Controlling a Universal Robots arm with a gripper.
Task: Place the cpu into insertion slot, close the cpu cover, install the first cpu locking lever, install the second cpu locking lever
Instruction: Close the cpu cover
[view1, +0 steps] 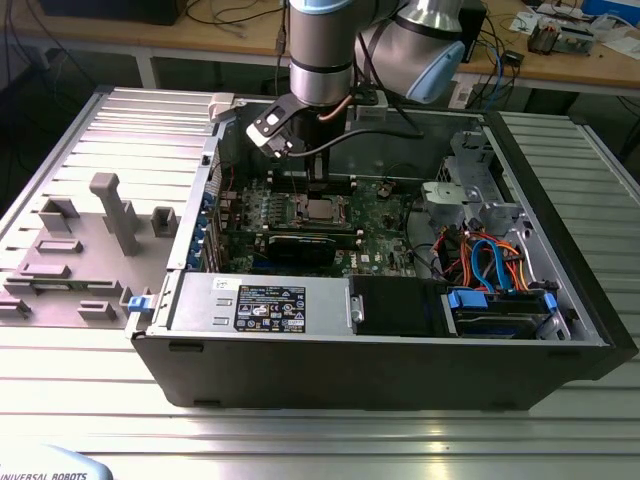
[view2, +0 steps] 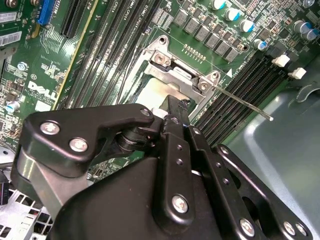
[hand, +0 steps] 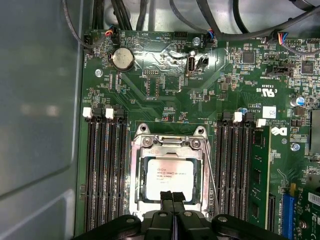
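Observation:
The cpu (hand: 172, 175) lies flat in the insertion slot (hand: 142, 133) of the green motherboard, silvery top up. The cpu cover (hand: 172, 150), a shiny metal frame, lies down around it. My gripper (hand: 172, 196) hangs just above the cpu's near edge, fingers pressed together with nothing between them. In the second wrist view the gripper (view2: 172, 107) stands over the socket's hinge plate (view2: 175, 70), and a thin wire lever (view2: 245, 105) sticks out sideways from it, raised off the board. In the exterior view the gripper (view1: 319, 190) reaches down over the cpu (view1: 322, 209) inside the open computer case.
Long black memory slots (hand: 102, 175) flank the socket on both sides. A black expansion card (view1: 300, 245), a power supply (view1: 260, 300) and blue and orange cables (view1: 490, 260) crowd the case. The grey case wall (hand: 40, 100) stands close by. Grey fixtures (view1: 110, 210) sit at the exterior view's left.

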